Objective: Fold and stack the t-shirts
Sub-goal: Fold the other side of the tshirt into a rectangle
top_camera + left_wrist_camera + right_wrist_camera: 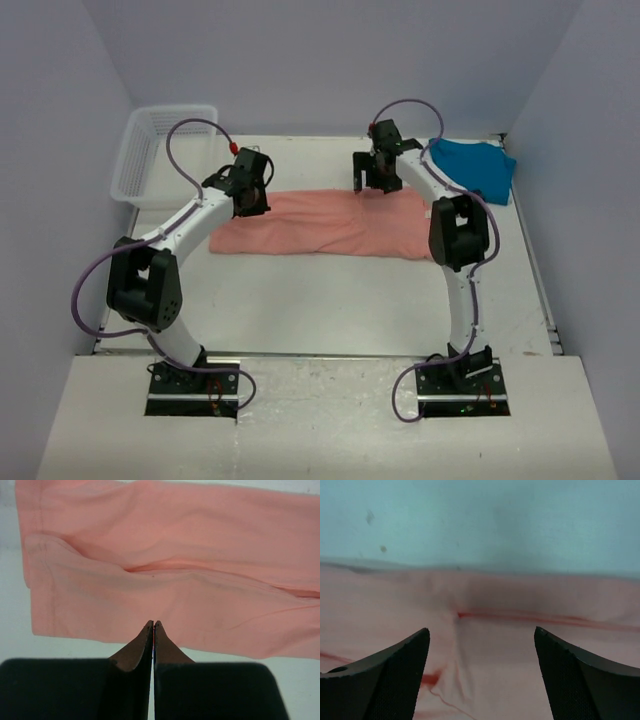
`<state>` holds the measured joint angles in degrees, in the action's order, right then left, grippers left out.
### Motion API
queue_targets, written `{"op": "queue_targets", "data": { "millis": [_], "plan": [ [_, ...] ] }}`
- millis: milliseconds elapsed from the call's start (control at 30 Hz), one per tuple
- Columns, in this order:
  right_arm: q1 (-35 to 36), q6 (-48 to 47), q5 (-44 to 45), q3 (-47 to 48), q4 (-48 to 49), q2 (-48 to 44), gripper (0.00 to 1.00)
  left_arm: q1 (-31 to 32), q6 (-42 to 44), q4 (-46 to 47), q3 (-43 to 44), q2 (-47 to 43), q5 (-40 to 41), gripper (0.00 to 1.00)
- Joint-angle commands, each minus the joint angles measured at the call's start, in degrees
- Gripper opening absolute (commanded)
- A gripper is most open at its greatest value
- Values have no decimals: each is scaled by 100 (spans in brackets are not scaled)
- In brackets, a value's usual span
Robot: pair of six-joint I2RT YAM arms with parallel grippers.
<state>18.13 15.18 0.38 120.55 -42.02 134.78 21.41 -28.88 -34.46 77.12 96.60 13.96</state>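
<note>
At mid-frame from above, your left tool (153,625) hangs pinched together, empty, over the pink shirt (330,225), your right tool (480,630) spread wide above it.

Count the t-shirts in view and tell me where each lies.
2. The salmon-pink t-shirt lies stretched across the middle; the teal-blue t-shirt sits at the far right. No others show.
</note>
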Motion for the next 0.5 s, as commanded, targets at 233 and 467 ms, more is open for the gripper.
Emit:
{"op": "queue_targets", "data": {
  "millis": [233,467],
  "plan": [
    [216,196,593,-3200,650,-2709,70,39,-179,176,-435,-335,608,0],
    [305,389,227,-3933,782,-3203,0,39,-285,168,-224,121,432,0]
  ]
}}
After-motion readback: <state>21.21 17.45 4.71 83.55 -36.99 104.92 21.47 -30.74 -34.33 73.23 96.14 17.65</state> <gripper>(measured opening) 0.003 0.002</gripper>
